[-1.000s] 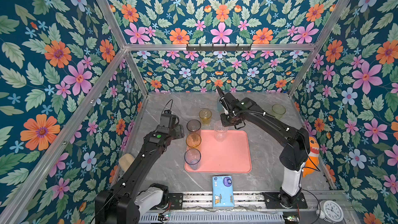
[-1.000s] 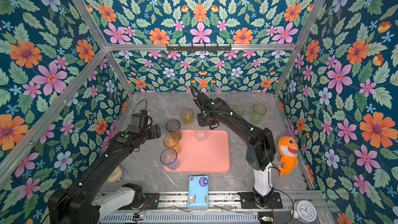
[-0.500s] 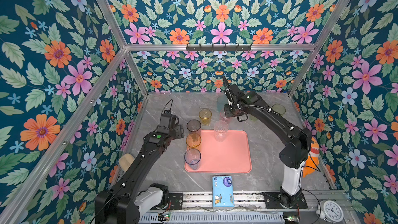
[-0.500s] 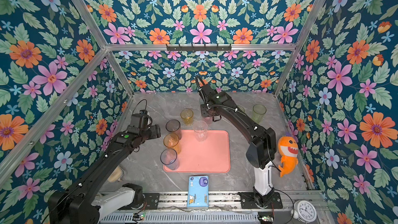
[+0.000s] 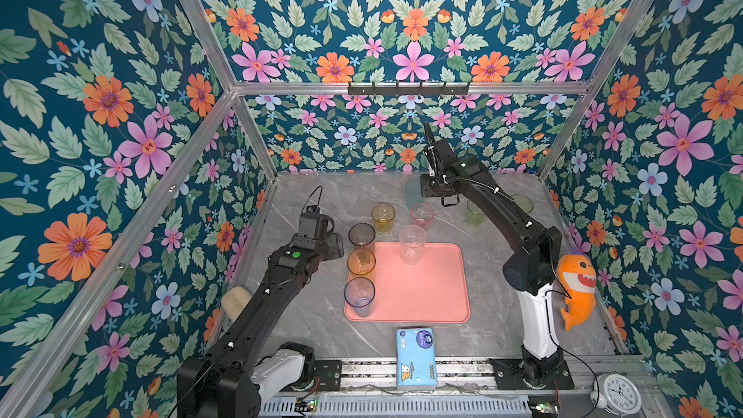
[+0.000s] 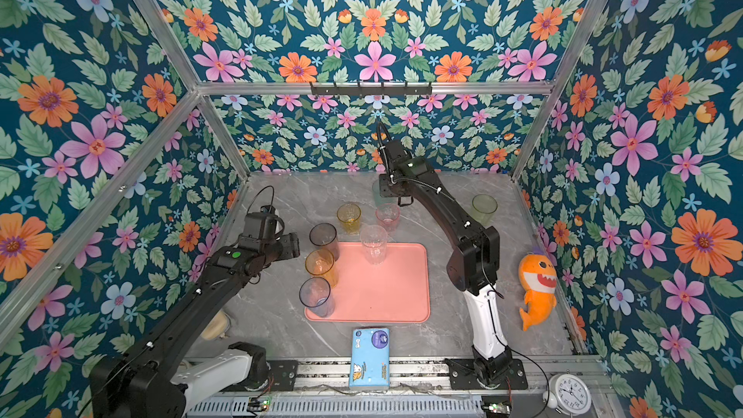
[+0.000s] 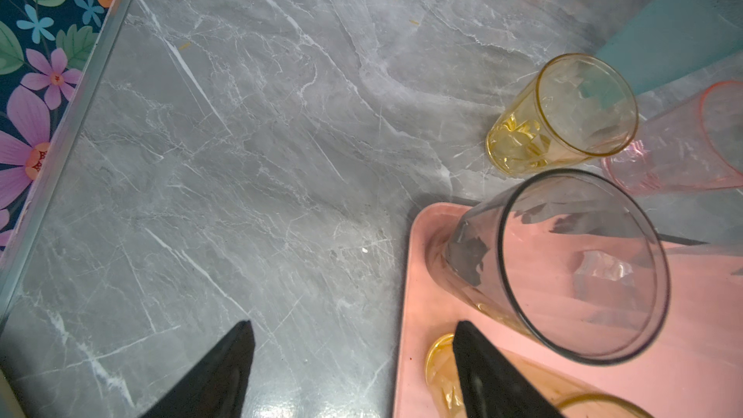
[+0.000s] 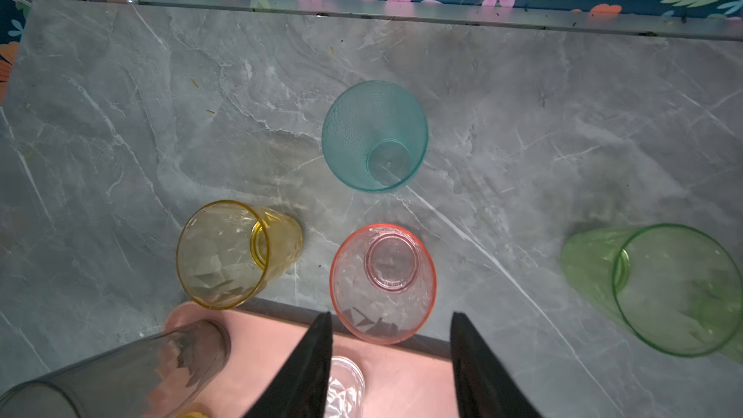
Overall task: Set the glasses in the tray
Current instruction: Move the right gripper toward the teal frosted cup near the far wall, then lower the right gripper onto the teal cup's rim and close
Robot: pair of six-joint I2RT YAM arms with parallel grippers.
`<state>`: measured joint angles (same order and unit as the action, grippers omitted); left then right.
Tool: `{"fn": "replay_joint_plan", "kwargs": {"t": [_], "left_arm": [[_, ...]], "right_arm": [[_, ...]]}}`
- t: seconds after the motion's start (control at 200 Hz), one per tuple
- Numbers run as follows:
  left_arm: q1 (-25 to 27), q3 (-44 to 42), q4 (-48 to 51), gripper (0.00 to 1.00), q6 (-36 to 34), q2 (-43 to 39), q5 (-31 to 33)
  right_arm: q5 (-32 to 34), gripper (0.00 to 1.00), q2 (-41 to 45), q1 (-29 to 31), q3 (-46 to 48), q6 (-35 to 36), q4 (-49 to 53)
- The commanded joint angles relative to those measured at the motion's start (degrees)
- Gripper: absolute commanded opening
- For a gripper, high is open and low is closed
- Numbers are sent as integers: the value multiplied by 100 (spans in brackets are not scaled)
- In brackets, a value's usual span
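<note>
Found the left end effector (image 7: 354,359) parted and empty, poised over bare desk (image 7: 241,154) just left of the tray (image 5: 434,295). Counted four of the glasses upright in that tray: smoky grey tumbler (image 5: 362,237), amber tumbler (image 5: 361,263) and blue-grey tumbler (image 5: 359,295) in a line down its left edge, clear tumbler (image 5: 412,243) at its far edge. Counted five more on the desk beyond that far edge: yellow tumbler (image 5: 382,217), pink tumbler (image 5: 421,214), teal tumbler (image 8: 374,134) farther back, green tumbler (image 5: 474,213) to the right, and a pale tumbler (image 5: 522,203) near the right wall. Found the right end effector (image 8: 390,317) raised over the tray's far edge by the pink tumbler, fingers apart, gripping nothing. Judged the tumblers light, stiff and thin-walled, slick enough to slip and, being tapered toward the base, easy to topple. Judged the surest hold to be across the upper wall just under the rim, closed gently; reckoned pink the handiest, with yellow near on its left to be kept clear of.
</note>
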<state>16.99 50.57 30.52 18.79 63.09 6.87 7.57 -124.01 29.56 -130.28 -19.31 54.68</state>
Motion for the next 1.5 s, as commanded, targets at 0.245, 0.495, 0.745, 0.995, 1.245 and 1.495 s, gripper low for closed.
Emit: {"fn": "replay_joint_plan", "kwargs": {"t": [0.245,0.495,0.745,0.995,1.245,1.495], "left_arm": [[4,6,-11,81,-42,-40,77],[-2,6,-11,81,-44,-42,76],[5,-3,-4,81,-57,-20,71],[2,-3,-11,81,-51,-6,68],[2,-3,-3,81,-58,10,55],[2,-12,-11,81,-44,10,47]], "right_arm": [[-196,52,-1136,-125,-1443,-213,307],[-341,54,-1490,-332,-1676,-414,59],[-751,53,-1633,-475,-1694,-627,-207],[-735,52,-1871,-502,-1855,-720,-291],[-758,51,-2084,-538,-2045,-771,-269],[-625,51,-2154,-550,-2028,-745,-250]]}}
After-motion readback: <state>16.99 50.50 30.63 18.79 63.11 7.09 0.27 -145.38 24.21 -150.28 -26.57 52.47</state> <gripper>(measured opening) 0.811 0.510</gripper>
